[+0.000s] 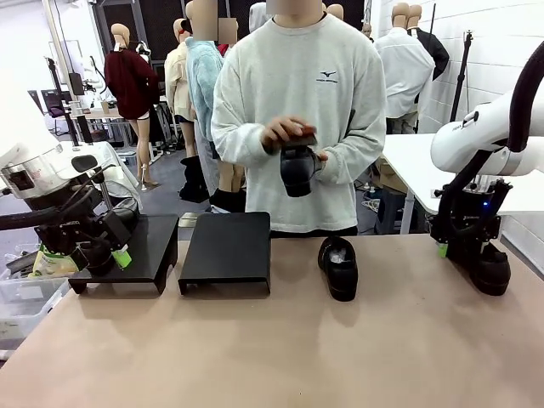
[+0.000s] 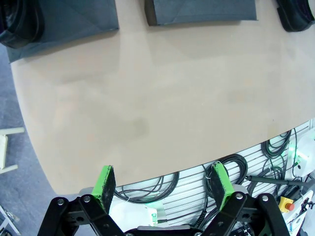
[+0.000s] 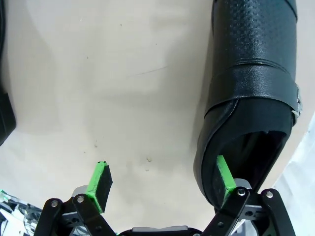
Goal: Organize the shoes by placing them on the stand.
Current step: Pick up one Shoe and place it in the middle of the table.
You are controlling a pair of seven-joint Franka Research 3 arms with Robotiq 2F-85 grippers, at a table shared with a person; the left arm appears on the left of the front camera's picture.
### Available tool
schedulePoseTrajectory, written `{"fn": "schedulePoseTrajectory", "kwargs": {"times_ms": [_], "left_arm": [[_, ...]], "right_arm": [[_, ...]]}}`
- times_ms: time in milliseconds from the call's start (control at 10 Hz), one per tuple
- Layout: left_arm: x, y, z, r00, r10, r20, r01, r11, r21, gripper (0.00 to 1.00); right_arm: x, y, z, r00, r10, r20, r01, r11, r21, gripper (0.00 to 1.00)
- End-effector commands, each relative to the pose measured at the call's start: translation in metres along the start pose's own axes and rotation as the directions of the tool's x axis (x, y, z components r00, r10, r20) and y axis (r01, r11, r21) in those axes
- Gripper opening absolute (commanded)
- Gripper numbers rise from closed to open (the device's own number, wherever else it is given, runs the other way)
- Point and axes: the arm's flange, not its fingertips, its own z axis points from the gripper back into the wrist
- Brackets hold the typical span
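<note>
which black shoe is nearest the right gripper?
The black leather-like shoe at the table's right end, one finger of the open right gripper at its opening; another shoe lies mid-table, a third is in the person's hands.

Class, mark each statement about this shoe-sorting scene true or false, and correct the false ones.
1. The person holds the far shoe in both hands. True.
2. The middle shoe sits on a stand. False: it lies on the table, to the right of the stand.
3. The right end effector is shut on the right shoe. False: its jaws are open, with one finger inside the shoe's opening and the other outside.
4. The left end effector is open and holds nothing. True.
</note>
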Motion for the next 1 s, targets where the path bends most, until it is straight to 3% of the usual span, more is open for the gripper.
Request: {"fn": "schedulePoseTrajectory", "kwargs": {"times_ms": [0, 800, 900], "left_arm": [[-0.001, 0.001, 0.0, 1.0, -0.006, -0.001, 0.006, 1.0, -0.018, 1.0], [-0.001, 0.001, 0.0, 1.0, -0.006, -0.001, 0.006, 1.0, -0.018, 1.0], [-0.001, 0.001, 0.0, 1.0, -0.006, -0.001, 0.006, 1.0, -0.018, 1.0]], "right_arm": [[0.005, -0.004, 0.001, 0.999, -0.025, -0.026, 0.026, 1.0, 0.013, 1.0], [0.009, -0.015, -0.009, 0.997, -0.074, -0.032, 0.073, 0.997, -0.034, 1.0], [0.008, -0.018, -0.01, 0.997, -0.075, -0.026, 0.074, 0.996, -0.045, 0.95]]}}
